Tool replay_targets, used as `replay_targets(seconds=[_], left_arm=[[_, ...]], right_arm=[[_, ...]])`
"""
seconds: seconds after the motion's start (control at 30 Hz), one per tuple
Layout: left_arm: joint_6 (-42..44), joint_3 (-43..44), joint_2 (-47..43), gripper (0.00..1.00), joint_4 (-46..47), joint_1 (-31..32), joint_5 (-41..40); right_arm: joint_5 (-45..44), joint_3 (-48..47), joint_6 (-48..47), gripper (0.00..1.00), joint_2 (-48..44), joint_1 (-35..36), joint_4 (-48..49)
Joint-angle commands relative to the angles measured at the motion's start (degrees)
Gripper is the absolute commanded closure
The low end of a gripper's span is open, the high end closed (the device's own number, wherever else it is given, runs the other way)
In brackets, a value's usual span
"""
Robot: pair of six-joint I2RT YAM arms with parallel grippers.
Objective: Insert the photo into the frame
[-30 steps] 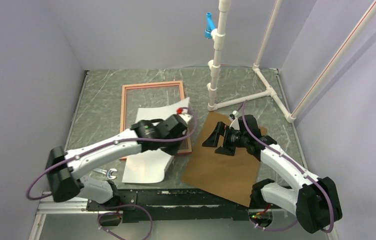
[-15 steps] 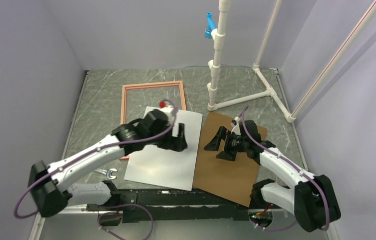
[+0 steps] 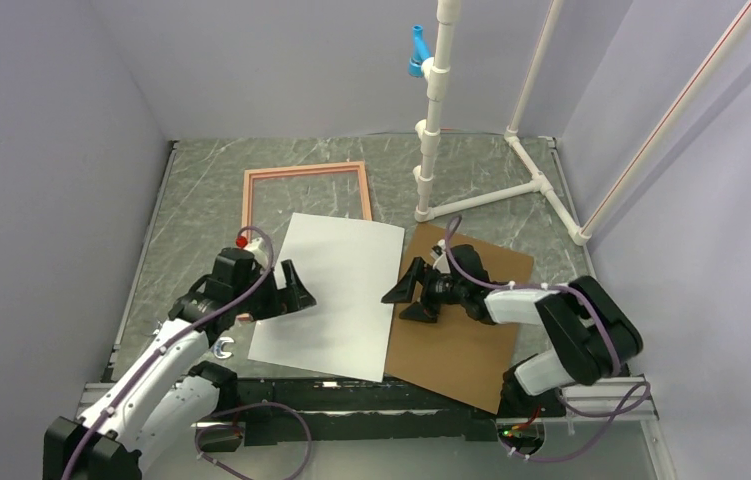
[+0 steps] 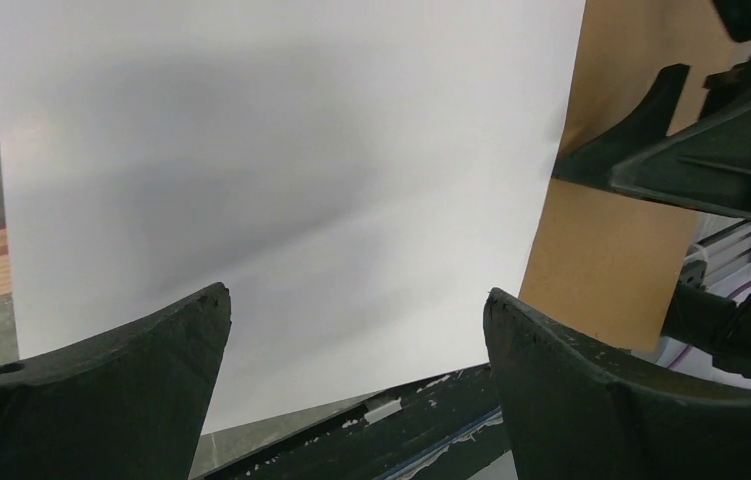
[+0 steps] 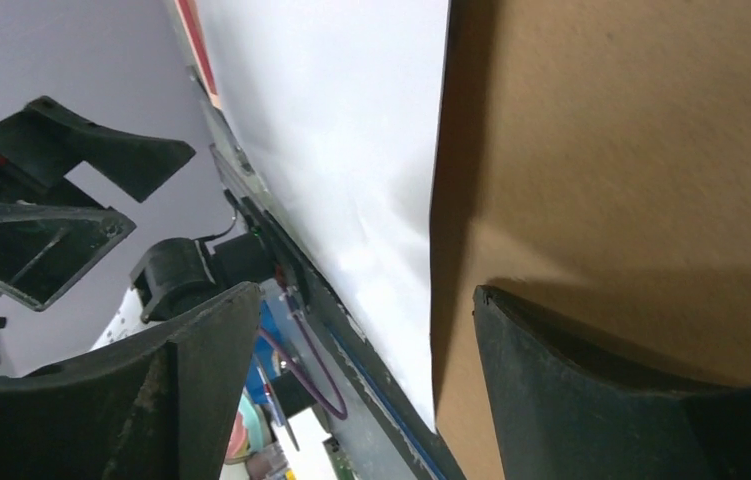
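Photo (image 3: 336, 290): 1, white back up, flat on counter (image 3: 201, 200).
Frame (image 3: 306, 172): salmon, behind photo, near part covered by it.
Backing board (image 3: 461, 340): brown, meets photo's right edge.
Left claw (image 3: 299, 291): released, empty, at photo's left edge.
Right claw (image 3: 398, 304): released, empty, at photo's right edge.

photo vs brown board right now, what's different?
Colour: the photo shows a plain white face; the board is brown.
Place: the photo lies on the left, its far end over the frame; the board lies on the right, clear of the frame.
Shared: both are flat rectangular sheets of similar size, side by side on the table.
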State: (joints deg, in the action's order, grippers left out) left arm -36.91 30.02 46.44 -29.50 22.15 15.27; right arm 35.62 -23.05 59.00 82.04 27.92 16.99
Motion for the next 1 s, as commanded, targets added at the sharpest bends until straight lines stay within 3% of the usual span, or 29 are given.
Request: replay_targets(seconds=[0.0,0.2,0.33,0.5,0.53,0.73,0.83,0.97], left_arm=[[2.2,-1.3,-1.9,0.01,1.4,-3.7,5.4],[3.1,-2.6,-1.0,0.01,2.4,-5.1,6.6],[3.4,-2.4,-1.6,0.01,2.0,-5.4,6.9],[4.1,0.4,-3.4,0.01,-0.2,-5.5,6.5],[4.3,1.2,-3.7,0.01,-1.1,-5.5,6.5],[4.9,5.5,-5.5,0.0,-4.4,-5.5,5.5],[4.9,7.4,-6.3,0.01,-6.1,-5.6,5.1],[5.2,11.4,-7.6,0.01,-9.2,-5.6,2.7]], right_arm=[[-0.1,3.0,4.7,0.22,6.9,1.1,17.2],[2.8,5.9,11.3,0.41,15.8,1.7,37.8],[3.8,9.9,18.2,0.68,20.7,1.7,56.3],[5.0,9.3,20.1,0.94,23.5,1.9,59.9],[5.2,9.1,20.0,1.0,23.3,2.0,59.5],[4.0,7.2,15.0,1.0,15.4,2.3,46.9],[1.9,4.8,9.6,1.0,8.3,2.5,32.5],[-4.0,-2.7,-1.8,1.0,-2.6,3.3,6.1]])
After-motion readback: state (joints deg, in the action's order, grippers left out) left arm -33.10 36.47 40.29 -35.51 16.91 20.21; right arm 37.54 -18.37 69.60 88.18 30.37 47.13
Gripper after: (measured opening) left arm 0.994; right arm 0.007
